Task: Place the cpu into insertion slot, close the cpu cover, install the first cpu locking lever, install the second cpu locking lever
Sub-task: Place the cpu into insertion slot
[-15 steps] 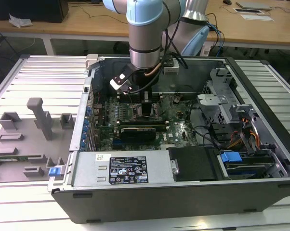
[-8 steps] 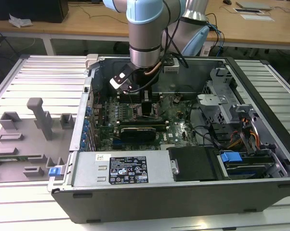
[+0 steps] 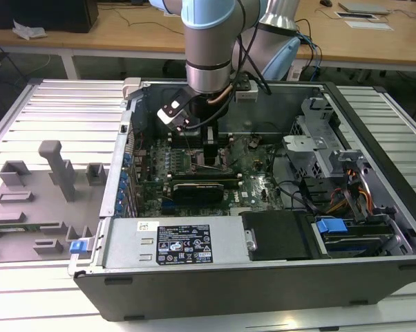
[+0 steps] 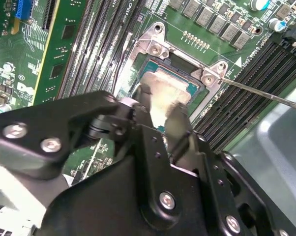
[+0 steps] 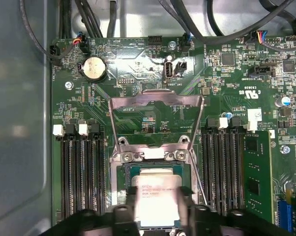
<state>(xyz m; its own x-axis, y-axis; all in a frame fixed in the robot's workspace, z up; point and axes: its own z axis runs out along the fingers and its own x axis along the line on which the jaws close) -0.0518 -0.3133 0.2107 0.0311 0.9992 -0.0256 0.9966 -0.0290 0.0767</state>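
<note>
In the exterior view my gripper point(image 3: 209, 160) reaches down into the open computer case onto the motherboard. The cpu point(image 5: 157, 196), a pale silver square, lies in the insertion slot point(image 5: 121, 173) between my two fingers point(image 5: 190, 212), which hug its opposite edges. The second wrist view has the same cpu point(image 4: 163, 88) under the gripper point(image 4: 160, 105). The cpu cover point(image 5: 156, 104), a thin silver frame, stands flipped open beyond the slot. A thin wire locking lever point(image 4: 258, 92) sticks out sideways from the socket's corner, unlatched.
Black memory slots point(image 5: 81, 172) flank the socket on both sides. A long black card point(image 3: 197, 185) lies in front of the socket. A drive cage point(image 3: 318, 138) and cables fill the exterior view's right. Grey fixtures point(image 3: 59, 169) stand outside the case on the exterior view's left.
</note>
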